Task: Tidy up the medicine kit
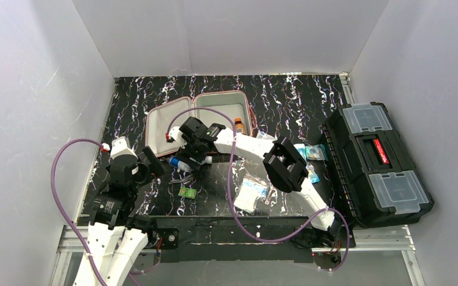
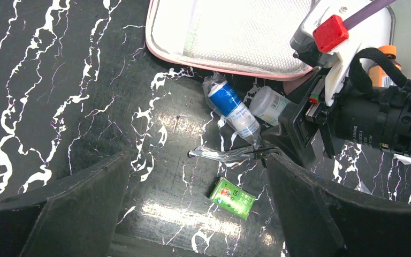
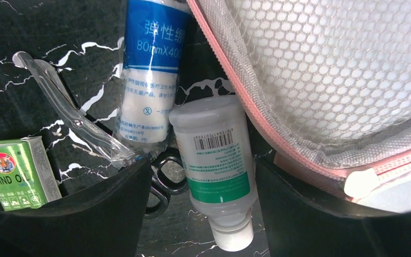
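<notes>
The pink medicine kit (image 1: 166,126) lies open at the back of the table, grey mesh lining up, with an orange bottle (image 1: 239,126) in its right half. My right gripper (image 3: 202,167) is low at the kit's front edge (image 3: 257,115), open, its jaws either side of a translucent bottle with a green label (image 3: 214,171) that lies flat. A gap shows on the bottle's left. Beside it lie a blue bandage roll (image 3: 147,69) and wrapped scissors (image 3: 80,123). My left gripper (image 2: 198,179) hangs open to the left of a green box (image 2: 232,198), holding nothing.
A black toolbox (image 1: 376,161) with clear compartments stands at the right edge. White packets (image 1: 250,193) and blue packets (image 1: 313,152) lie on the black marbled table between the right arm and the toolbox. White walls enclose three sides.
</notes>
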### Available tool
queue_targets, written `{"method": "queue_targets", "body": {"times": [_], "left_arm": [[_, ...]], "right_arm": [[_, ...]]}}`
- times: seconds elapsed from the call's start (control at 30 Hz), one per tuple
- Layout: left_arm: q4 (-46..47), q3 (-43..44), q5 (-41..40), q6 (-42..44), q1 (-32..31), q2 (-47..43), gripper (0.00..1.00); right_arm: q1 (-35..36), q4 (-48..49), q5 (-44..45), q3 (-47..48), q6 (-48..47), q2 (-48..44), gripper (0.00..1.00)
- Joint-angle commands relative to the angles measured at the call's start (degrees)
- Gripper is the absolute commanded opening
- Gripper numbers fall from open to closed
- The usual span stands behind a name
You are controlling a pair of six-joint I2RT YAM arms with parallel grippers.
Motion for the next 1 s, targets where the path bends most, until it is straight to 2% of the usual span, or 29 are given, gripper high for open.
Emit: {"method": "queue_targets", "body": {"times": [0.0,0.1,0.13,0.17,0.2,0.23,0.5,0.97], "left_arm": [[0.0,0.2,-0.3,0.3,-0.2,-0.3,0.99],[0.0,0.2,-0.2,0.3,-0.2,-0.2,0.99],[0.0,0.1,-0.2,0.4,-0.2,-0.2,1.0],[0.0,0.1,-0.1,0.4,-0.2,-0.2,1.0],[0.0,0.1,-0.1,0.4,-0.2,-0.2,1.0],[0.0,0.1,-0.1,0.3,-0.2,-0.2,1.0],[0.1,0.2,0.2,0.4,-0.2,0.1,1.0],[0.2,0.1,0.6,0.4,-0.2,0.1,0.99]], "right_arm": [[-0.9,1.1,0.7,-0.9,-1.1,0.5,0.78],[-0.9,1.4,0.7,-1.3,-1.1,0.2,0.78],[-0.9,1.5,1.2,-1.5,0.1,0.1,0.82],[-0.9,1.6,2.8,-1.5,0.8,0.0,0.68],[-0.9,1.6,4.3,-1.6,-1.2,-0.3,0.29],[-1.0,1.7,4.4,-2.0,-1.2,-0.7,0.21],[-0.9,5.2,5.3,-7.5,-0.6,-6.2,0.08],[-0.4,3.4,5.3,-15.1,4.4,-18.6,0.06]]}}
